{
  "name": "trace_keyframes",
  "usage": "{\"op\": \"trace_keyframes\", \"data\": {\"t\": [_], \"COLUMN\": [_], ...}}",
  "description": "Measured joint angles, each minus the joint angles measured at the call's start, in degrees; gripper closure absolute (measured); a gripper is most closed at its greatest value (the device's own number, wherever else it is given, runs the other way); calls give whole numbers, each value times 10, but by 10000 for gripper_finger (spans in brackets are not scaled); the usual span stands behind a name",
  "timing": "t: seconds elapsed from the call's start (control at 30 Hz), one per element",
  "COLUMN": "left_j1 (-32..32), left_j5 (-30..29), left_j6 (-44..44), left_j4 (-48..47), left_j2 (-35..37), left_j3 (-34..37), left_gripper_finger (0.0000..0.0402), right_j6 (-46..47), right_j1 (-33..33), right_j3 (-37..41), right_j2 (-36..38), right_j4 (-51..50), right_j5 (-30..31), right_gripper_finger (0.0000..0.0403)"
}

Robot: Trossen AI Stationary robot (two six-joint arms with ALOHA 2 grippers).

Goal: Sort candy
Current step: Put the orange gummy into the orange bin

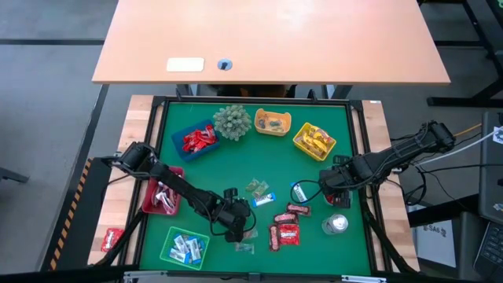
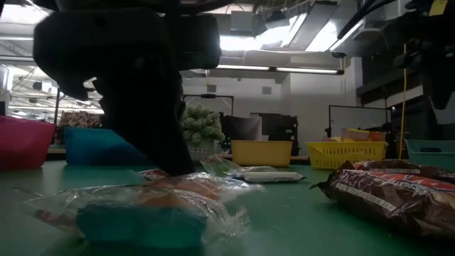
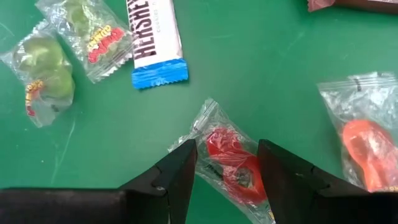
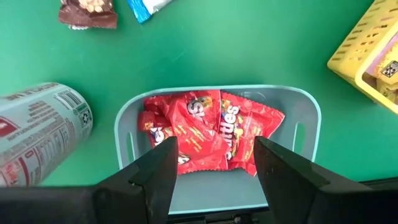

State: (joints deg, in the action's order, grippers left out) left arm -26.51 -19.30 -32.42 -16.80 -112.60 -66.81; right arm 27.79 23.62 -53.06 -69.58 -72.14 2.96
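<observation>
Left hand [image 3: 225, 177] hovers low over the green tabletop [image 3: 261, 68] near its front edge, fingers apart and straddling a clear-wrapped red gummy [image 3: 231, 167]; nothing is clamped yet. Just beside it lies a second clear packet with an orange-red sweet [image 3: 367, 152], and farther off sit a blue-and-white Hershey's bar [image 3: 152, 37] and two green gummy packets [image 3: 46, 74].

The main risk looks like the wrapper: it is thin, slick film lying flat, so the fingers may close on a loose edge alone and let the sweet slide out, or push the packet along the mat instead of gripping it. The red gummy lies at a slant between the fingers, so a closing pinch could twist it away. If the hand drifts sideways it could nudge the neighbouring orange-red packet.

Right hand [image 4: 214, 165] hangs, fingers apart and empty, above a pale teal tray [image 4: 311, 118] holding red Skittles packets [image 4: 205, 134], on the tabletop's right side. A silver can [image 4: 40, 134] stands upright just beside that tray; a careless descent could knock it over into the brown chocolate packets [image 1: 286, 231] nearby.

Other candy is already sorted: red packets in the blue tray [image 1: 179, 141], blue-white ones in the green tray [image 1: 169, 250], others in the red tray [image 1: 149, 200] and the yellow basket [image 1: 302, 145].
</observation>
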Motion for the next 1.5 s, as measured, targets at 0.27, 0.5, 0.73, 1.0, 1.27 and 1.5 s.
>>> {"op": "trace_keyframes", "data": {"t": [0.27,0.5,0.73,1.0,1.27,1.5], "left_j1": [0,0,2,16,48,106], "left_j5": [1,2,5,9,8,-24], "left_j6": [-1,-5,-5,-6,-5,48], "left_j4": [6,14,38,83,153,262], "left_j2": [-5,-5,-7,-7,-7,-7], "left_j3": [0,0,1,1,1,1], "left_gripper_finger": [269,310,334,337,337,337], "right_j6": [0,0,0,0,0,0], "right_j1": [0,0,0,0,0,0], "right_j3": [0,0,0,0,0,0], "right_j2": [0,0,0,0,0,0], "right_j4": [10,25,32,45,66,68], "right_j5": [0,0,0,0,0,4], "right_gripper_finger": [194,194,194,193,193,193]}}
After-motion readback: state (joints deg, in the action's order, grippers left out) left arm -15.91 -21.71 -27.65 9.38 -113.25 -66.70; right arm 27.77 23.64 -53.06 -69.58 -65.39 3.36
